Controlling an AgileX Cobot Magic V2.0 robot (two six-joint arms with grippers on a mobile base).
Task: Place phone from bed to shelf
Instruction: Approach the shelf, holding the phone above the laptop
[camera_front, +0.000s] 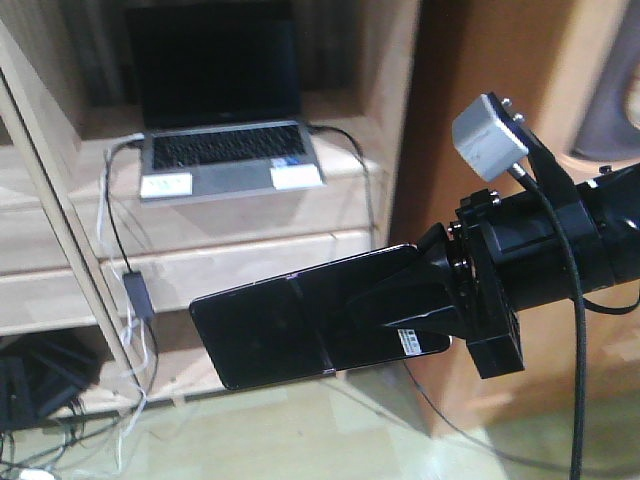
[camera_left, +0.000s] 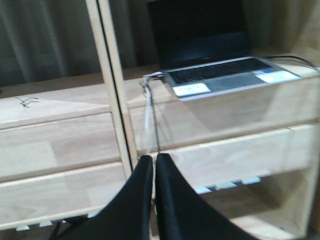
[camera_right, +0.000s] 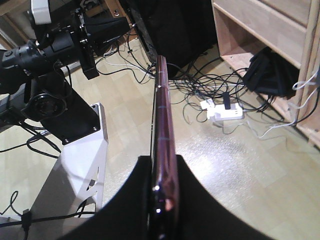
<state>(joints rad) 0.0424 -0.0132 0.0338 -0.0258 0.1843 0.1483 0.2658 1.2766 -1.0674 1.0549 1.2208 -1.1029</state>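
The phone (camera_front: 290, 325) hangs in the air in front of the shelf (camera_front: 250, 265), its glossy black face turned toward me, and it rests on no plank. The right hand (camera_front: 400, 310) is clamped on its 3 o'clock end. The slab juts out from the hand toward 9 o'clock and dips slightly on that side. Seen from the right wrist, the phone is edge-on, a pinkish strip squeezed between the two black fingers (camera_right: 125, 200).

At 11 o'clock from the phone, an open grey laptop (camera_front: 225, 150) sits on the upper plank. A dark cable with a small adapter (camera_front: 135, 290) dangles down the shelf front at 9 o'clock, just beside a thin pale post (camera_front: 68, 230). At 1 o'clock stands a brown wooden panel (camera_front: 470, 100). On the floor (camera_right: 225, 165) by the shelf's foot lie tangled wires, a white power strip (camera_right: 222, 110) and a black bag (camera_right: 270, 75).

The left hand (camera_left: 153, 159) has its fingers pressed together, pointing at the shelf front below the laptop.
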